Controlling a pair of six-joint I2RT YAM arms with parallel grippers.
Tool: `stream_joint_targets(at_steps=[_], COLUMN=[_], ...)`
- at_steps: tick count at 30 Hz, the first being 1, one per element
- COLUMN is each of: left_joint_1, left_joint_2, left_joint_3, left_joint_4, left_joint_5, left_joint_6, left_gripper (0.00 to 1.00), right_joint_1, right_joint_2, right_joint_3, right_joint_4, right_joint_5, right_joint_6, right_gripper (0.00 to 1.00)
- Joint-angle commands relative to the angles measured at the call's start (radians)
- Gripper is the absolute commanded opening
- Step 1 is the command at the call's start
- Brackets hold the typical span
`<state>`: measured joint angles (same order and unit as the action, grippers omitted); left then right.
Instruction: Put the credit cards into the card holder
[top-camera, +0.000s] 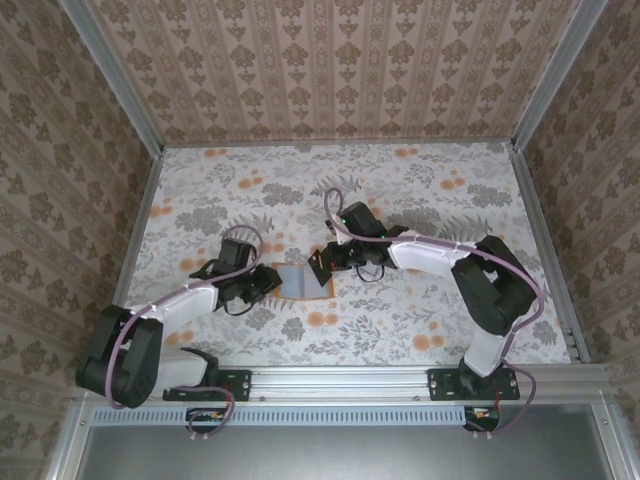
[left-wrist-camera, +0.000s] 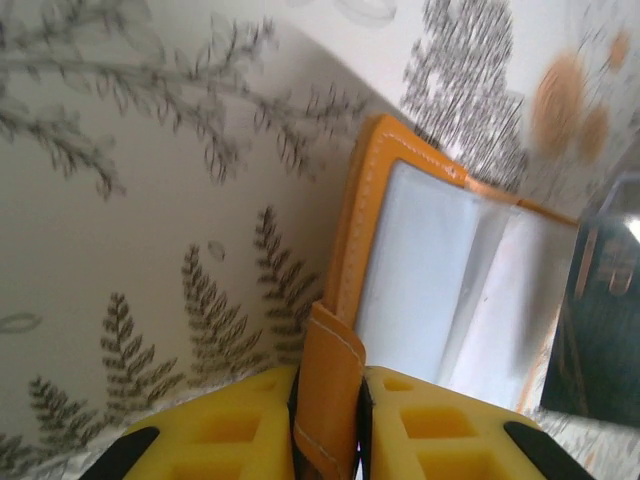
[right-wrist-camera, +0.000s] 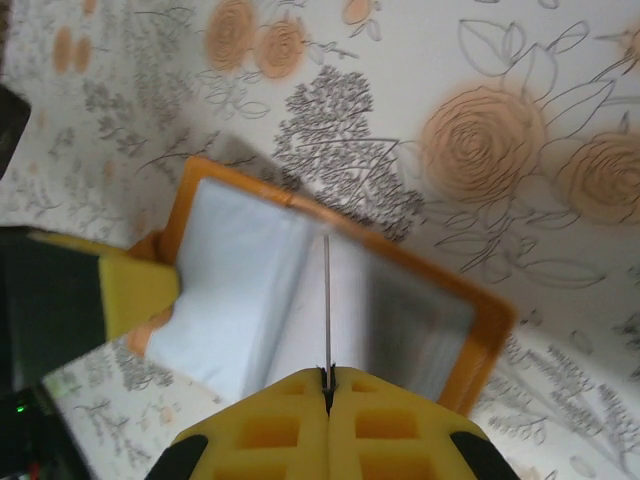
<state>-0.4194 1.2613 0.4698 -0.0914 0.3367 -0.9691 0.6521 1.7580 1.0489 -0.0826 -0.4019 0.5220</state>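
Gripping an edge-on card (right-wrist-camera: 327, 300), right pincer (right-wrist-camera: 328, 380)

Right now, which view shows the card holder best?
Right wrist: card holder open, both grey panels and orange rim visible. Left wrist crops it, left gripper pinching its edge. Top external: small grey patch.

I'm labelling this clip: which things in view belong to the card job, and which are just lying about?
Job: open card holder, tab pinched by left fingers; thin card, edge-on, in right fingers.
Just there: floral table cover; patterned walls.
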Motion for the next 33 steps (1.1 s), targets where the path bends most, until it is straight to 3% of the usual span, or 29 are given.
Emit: stream_joint_targets(at_steps=[1,7,13,18,24,29,33], left_joint_1=[-0.017,-0.03,-0.016,0.026,0.04,0.039,0.039], left_joint_2=[0.007,0.025,-0.072,-0.075,0.046,0.093,0.103], left_joint_3=[-0.002,0.032,0.065,0.071,0.072,0.057,0.049], left_joint_4=[0.065,-0.058,-0.215,-0.213,-0.174,-0.129,-0.11], left_joint_5=[-0.06,-0.066,-0.118,-0.089,-0.03,-0.003,0.005], left_joint_6=[-0.07,0.02,0.098,0.138,0.182,0.178,0.173], left_gripper=[0.26,0.39,0.44,0.43,0.33,0.13,0.1], right_joint_1=[0.022,0.053,0.053,0.054,0.066,0.066,0.067], right_joint_2=[-0.034,0.036,0.094,0.093,0.121,0.132,0.15], right_joint_3=[-0.038,-0.046,-0.065,-0.088,-0.098,-0.096,-0.089], right_joint_4=[0.118,0.194,0.277,0.284,0.361,0.363,0.363], right_joint_5=[-0.051,-0.033,0.011,0.018,-0.059,-0.069,-0.073], right_joint_6=[0.089,0.149,0.253,0.269,0.309,0.318,0.325], right_gripper=[0.0,0.0,0.0,0.0,0.0,0.0,0.0])
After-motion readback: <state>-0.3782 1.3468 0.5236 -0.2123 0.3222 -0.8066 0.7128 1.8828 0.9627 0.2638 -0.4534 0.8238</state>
